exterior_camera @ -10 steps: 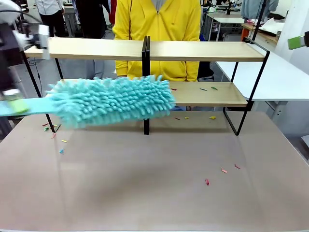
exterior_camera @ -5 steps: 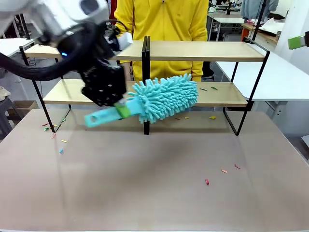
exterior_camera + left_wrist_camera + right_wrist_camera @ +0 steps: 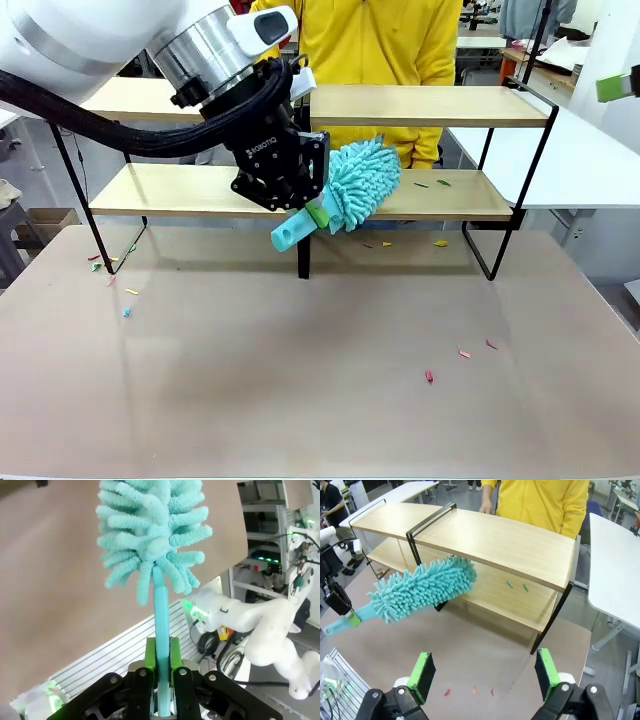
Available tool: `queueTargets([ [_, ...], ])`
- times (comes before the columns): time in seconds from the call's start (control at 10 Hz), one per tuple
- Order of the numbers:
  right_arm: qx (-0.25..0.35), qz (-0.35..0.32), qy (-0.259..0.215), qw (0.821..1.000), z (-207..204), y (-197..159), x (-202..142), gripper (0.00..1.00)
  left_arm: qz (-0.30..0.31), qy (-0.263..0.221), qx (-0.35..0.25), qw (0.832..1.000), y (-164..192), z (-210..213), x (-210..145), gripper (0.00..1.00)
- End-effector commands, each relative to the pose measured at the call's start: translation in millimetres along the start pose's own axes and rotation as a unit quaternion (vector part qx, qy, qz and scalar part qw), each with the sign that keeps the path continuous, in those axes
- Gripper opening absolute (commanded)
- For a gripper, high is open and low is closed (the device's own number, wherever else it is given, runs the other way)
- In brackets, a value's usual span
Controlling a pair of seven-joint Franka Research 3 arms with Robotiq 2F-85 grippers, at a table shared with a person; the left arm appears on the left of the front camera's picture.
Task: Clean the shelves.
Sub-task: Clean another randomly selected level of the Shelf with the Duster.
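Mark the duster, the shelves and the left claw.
duster (image 3: 422, 587), right wrist view, middle of the fluffy head.
shelves (image 3: 430, 105), front view, upper right board.
left claw (image 3: 161, 652), left wrist view, between the green pads clamping the handle.

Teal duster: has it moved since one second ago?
Yes. In the front view the teal duster has moved right: its head was mostly left of the black centre post of the shelves and is right of it.

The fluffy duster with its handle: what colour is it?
The fluffy duster is turquoise, handle too; best in the right wrist view.
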State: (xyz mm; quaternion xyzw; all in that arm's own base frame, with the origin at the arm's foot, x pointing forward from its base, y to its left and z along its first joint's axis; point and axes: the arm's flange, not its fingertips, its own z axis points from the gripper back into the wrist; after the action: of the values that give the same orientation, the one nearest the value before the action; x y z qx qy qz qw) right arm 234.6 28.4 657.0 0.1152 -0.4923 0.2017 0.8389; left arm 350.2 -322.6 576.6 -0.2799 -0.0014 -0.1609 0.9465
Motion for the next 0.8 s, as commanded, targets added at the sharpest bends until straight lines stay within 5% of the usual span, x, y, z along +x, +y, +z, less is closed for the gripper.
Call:
queueTargets([
  [0.0,0.003,-0.001,-0.001,1.000,0,-1,0,1.00,0.003,-0.012,-0.001,1.000,-2,1,3,0.12],
  [0.2,0.003,-0.001,-0.001,1.000,0,-1,0,1.00,-0.010,-0.082,0.024,0.996,-14,-5,2,0.12],
  [0.7,0.003,-0.001,-0.001,1.000,0,-1,0,1.00,0.069,-0.136,0.071,0.986,-11,-15,22,0.12],
])
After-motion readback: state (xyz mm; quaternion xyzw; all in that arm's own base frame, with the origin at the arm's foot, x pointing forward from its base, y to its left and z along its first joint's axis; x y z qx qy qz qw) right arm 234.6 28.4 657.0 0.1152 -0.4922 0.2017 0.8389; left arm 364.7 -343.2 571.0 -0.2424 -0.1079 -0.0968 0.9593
